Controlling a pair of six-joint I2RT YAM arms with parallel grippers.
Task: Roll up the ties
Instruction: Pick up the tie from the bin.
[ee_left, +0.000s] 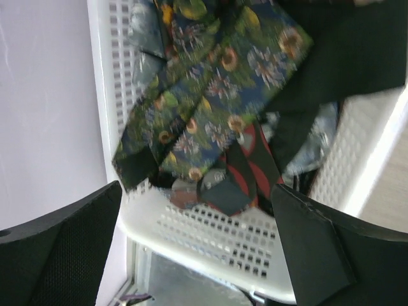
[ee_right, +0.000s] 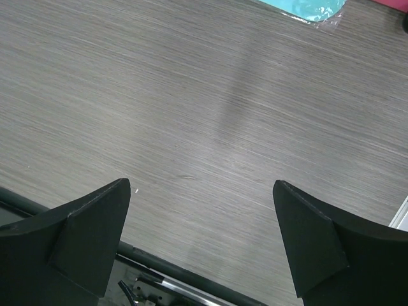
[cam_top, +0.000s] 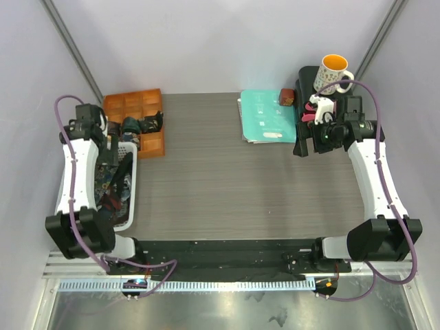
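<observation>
The left arm [cam_top: 77, 172] and right arm [cam_top: 377, 175] wear white shells with black joints. Purple cables [cam_top: 60, 113] loop behind the left pincer [ee_left: 197, 191] and right pincer [ee_right: 202, 185]. Their fingers [ee_right: 89, 223] are matt black wedges.

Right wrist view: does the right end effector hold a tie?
No, the right end effector is open, and only the table surface shows between its fingers.

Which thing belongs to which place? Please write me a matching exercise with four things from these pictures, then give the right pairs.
Things:
1. floral tie
2. orange tray
3. teal folder
4. mug

Places:
A. far right corner
B. inside the white basket
C. far left, behind the basket
D. far edge, right of the middle

Pairs: 1-B, 2-C, 3-D, 4-A
</observation>
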